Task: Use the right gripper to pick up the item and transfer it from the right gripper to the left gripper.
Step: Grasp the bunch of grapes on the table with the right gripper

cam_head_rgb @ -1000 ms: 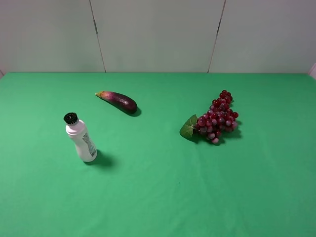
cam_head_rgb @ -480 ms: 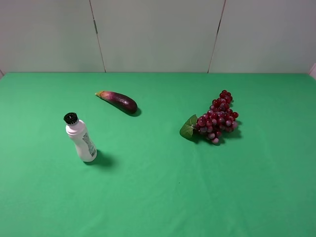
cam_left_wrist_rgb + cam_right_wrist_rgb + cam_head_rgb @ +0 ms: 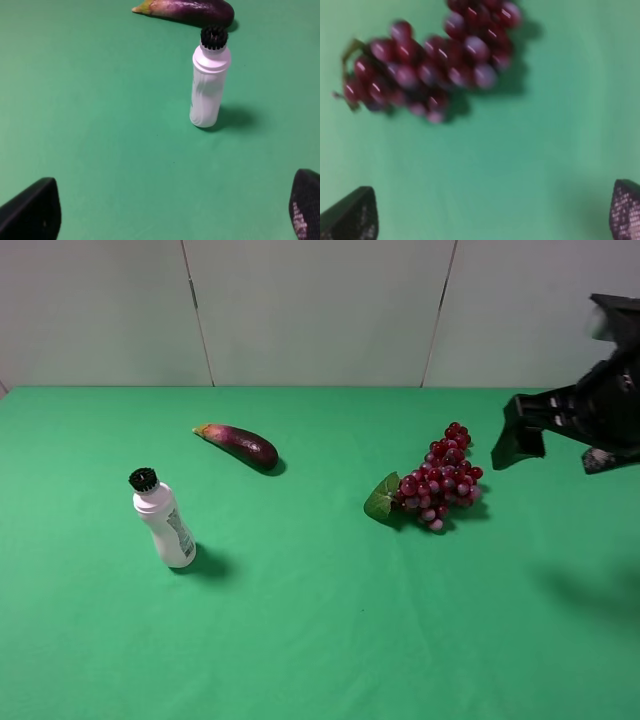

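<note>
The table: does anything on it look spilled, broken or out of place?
Nothing stands out. The white bottle stands upright and capped, and the eggplant and grapes lie whole and apart on the green table.

Black right tool [image 3: 518,432], blocky black arm [image 3: 610,405], textured dark fingertips [image 3: 625,207]
</note>
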